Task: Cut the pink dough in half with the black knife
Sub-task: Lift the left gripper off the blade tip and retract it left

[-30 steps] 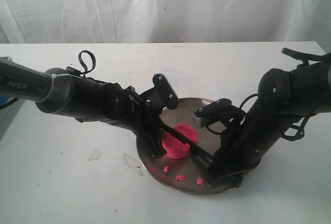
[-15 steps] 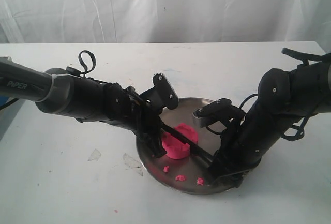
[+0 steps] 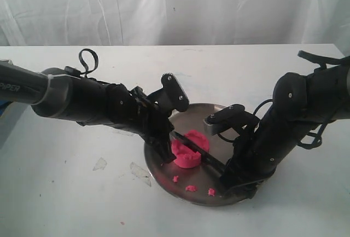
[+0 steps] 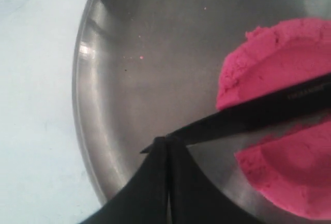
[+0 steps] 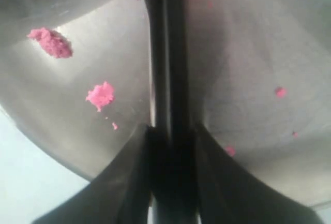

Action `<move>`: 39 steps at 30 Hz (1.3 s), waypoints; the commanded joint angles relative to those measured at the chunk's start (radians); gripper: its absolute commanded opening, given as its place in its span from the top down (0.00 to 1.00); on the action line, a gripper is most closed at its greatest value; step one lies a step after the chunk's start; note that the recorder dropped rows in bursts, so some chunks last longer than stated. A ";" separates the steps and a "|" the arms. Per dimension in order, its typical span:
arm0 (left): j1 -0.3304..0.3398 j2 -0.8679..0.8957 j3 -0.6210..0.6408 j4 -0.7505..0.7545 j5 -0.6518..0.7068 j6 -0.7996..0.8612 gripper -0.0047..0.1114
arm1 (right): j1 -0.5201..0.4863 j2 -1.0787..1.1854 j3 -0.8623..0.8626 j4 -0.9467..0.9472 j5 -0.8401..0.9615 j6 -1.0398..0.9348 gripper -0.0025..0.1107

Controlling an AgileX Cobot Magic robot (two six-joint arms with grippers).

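Observation:
The pink dough lies on a round metal plate (image 3: 197, 114) as two chunks, a far half (image 3: 199, 138) and a near half (image 3: 186, 160). In the left wrist view the halves (image 4: 266, 61) (image 4: 295, 177) are parted by a bare strip of plate (image 4: 145, 53). The black knife (image 3: 206, 159) lies along that gap, its blade (image 4: 258, 111) low between the halves. My left gripper (image 3: 168, 147) (image 4: 166, 140) is shut and empty at the blade tip. My right gripper (image 3: 229, 174) (image 5: 170, 133) is shut on the knife handle (image 5: 166, 53) near the plate's front right rim.
Three pink crumbs (image 3: 191, 188) (image 5: 50, 43) lie on the plate's near side. Clear plastic scraps (image 3: 140, 172) (image 3: 100, 163) rest on the white table (image 3: 65, 204) left of the plate. A white curtain (image 3: 175, 7) hangs behind.
The left arm has shifted up from the blade tip. The dough, two halves under the blade before, still looks the same. The right arm is unmoved.

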 commanded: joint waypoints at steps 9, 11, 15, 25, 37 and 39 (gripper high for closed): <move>-0.007 -0.273 0.003 0.002 0.152 -0.001 0.96 | 0.000 0.006 -0.004 0.001 -0.007 -0.002 0.98; -0.007 -0.324 0.003 0.020 0.212 -0.001 0.96 | 0.000 0.006 -0.004 0.000 -0.009 -0.013 0.98; -0.007 -0.420 0.003 0.093 0.317 -0.005 0.96 | 0.000 0.006 -0.004 0.000 -0.011 -0.022 0.98; -0.007 -0.604 0.003 0.530 0.639 -0.226 0.96 | 0.000 0.006 -0.004 0.000 -0.009 -0.028 0.98; 0.113 -0.617 0.073 0.945 0.790 -0.692 0.96 | 0.000 0.006 -0.004 -0.053 -0.002 -0.010 0.98; 0.115 -0.617 0.097 0.952 0.766 -0.692 0.96 | 0.000 0.006 -0.004 -0.053 -0.004 -0.011 0.98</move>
